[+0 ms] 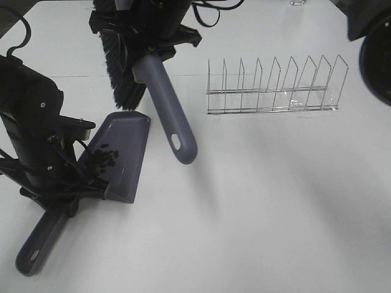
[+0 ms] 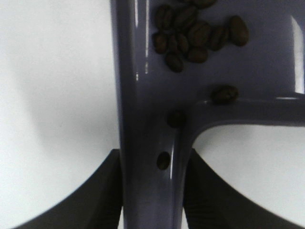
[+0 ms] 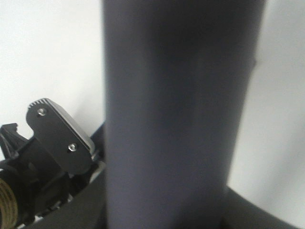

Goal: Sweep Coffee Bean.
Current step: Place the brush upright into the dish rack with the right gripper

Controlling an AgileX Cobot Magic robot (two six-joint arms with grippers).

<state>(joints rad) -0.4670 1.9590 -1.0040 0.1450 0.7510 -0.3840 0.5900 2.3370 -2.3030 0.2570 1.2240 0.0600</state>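
A loose cluster of dark coffee beans point(image 1: 104, 157) lies inside the purple-grey dustpan point(image 1: 127, 152), toward its back wall. In the left wrist view the beans point(image 2: 195, 36) sit in the pan just past the handle joint. My left gripper point(image 1: 66, 194) is shut on the dustpan's handle point(image 2: 150, 181), with the pan's front lip pointing to the far side. My right gripper point(image 1: 146, 47) reaches across to the far left and is shut on the brush point(image 1: 170, 116). The brush's black bristles point(image 1: 122, 70) hang just beyond the pan's lip. Its handle point(image 3: 176, 114) fills the right wrist view.
A wire dish rack point(image 1: 275, 85) stands on the white table point(image 1: 275, 207) at the far right of centre. A dark piece of equipment point(image 1: 372, 43) sits at the top right corner. A cable hangs from my right arm.
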